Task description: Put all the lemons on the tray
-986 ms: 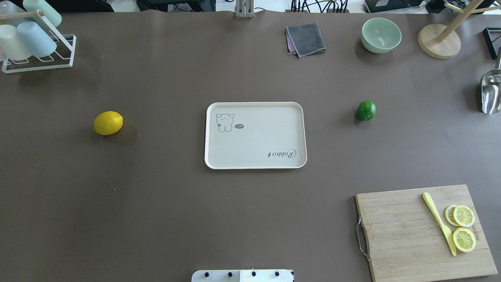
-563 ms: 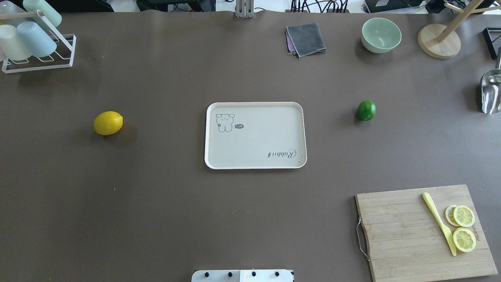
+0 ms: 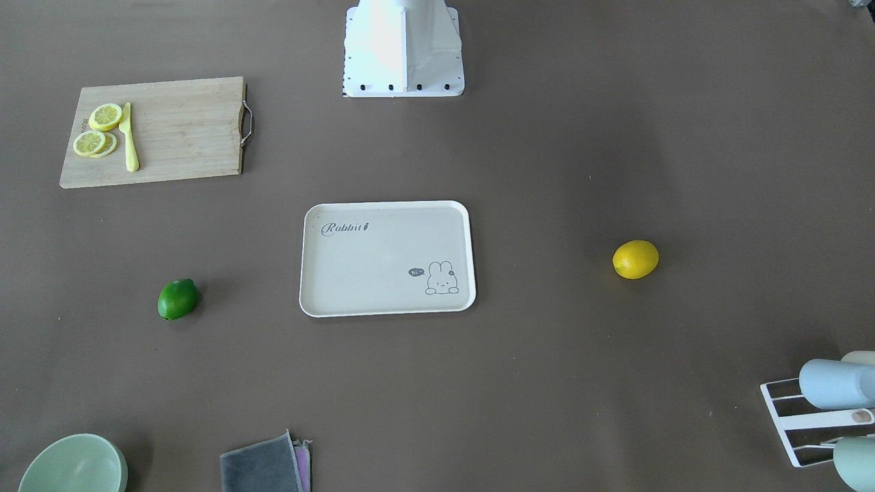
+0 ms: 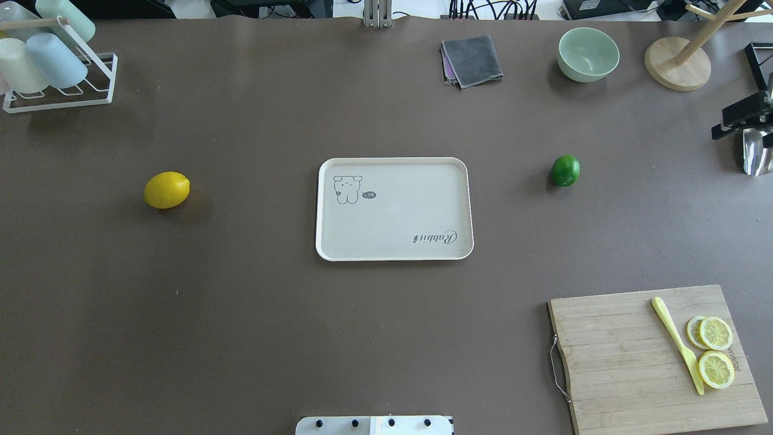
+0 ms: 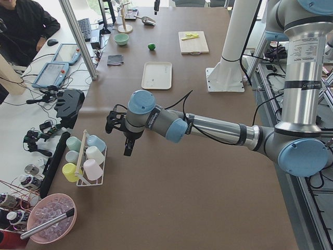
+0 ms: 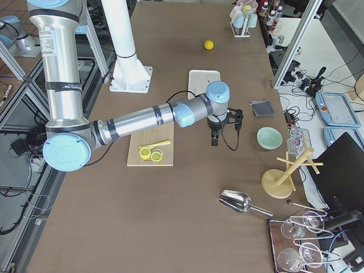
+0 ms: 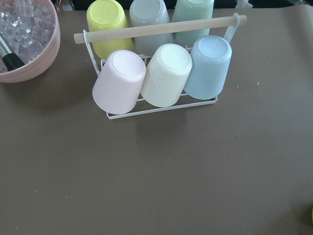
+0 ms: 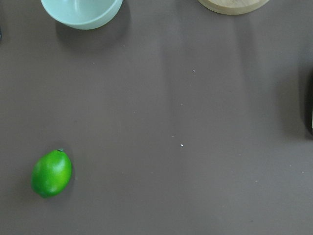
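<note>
The yellow lemon lies on the table left of the cream Rabbit tray, well apart from it. The green lemon lies to the tray's right and also shows in the right wrist view. The tray holds nothing. My right gripper shows only as a black part at the right edge, far right of the green lemon; it is open. My left gripper hangs over the cup rack, far from the yellow lemon; it is open.
A wooden cutting board with lemon slices and a yellow knife sits front right. A mint bowl, a grey cloth, a wooden stand and a metal scoop are at the back right. The cup rack is at the back left.
A black part of my right gripper has come into the overhead view at the right edge, above the metal scoop. The lemons and the tray have not moved.
</note>
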Controlling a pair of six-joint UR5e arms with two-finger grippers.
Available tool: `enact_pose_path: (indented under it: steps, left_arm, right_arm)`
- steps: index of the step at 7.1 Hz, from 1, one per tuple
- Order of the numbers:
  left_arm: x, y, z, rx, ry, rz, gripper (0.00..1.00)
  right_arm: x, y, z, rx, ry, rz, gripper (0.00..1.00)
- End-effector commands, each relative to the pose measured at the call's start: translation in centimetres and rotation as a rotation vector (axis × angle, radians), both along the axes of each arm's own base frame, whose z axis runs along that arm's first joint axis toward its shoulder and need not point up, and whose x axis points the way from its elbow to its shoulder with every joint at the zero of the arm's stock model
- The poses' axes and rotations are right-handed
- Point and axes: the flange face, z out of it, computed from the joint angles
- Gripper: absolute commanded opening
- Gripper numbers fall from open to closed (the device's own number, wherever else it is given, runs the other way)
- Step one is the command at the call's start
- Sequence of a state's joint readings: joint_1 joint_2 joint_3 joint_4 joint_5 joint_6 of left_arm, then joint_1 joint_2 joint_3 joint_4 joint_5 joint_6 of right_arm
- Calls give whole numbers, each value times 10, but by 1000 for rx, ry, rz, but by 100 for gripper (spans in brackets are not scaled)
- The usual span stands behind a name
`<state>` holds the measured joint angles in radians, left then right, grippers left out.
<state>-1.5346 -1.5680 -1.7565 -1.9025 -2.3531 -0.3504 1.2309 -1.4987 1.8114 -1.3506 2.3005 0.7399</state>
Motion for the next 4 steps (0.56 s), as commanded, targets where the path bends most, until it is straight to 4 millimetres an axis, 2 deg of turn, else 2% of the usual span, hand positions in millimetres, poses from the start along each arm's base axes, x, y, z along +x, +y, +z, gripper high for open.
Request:
enact_pose_path:
  steps: [1,2,3,4]
  left_arm:
    - [3,0,0,-1,2,1,98]
    - [3,-1,-1,1,2,2,98]
    - [3,-1,-1,1,2,2,98]
    - [3,-1,-1,1,2,2,98]
  right_arm:
    - [-126,4,-22,-8,29,82,100]
    - [-160,-3,-34,-31,15,92,100]
    - [-180,-12,-41,-82,0,124,100]
    - [-192,-22,-42,-97,3,128,100]
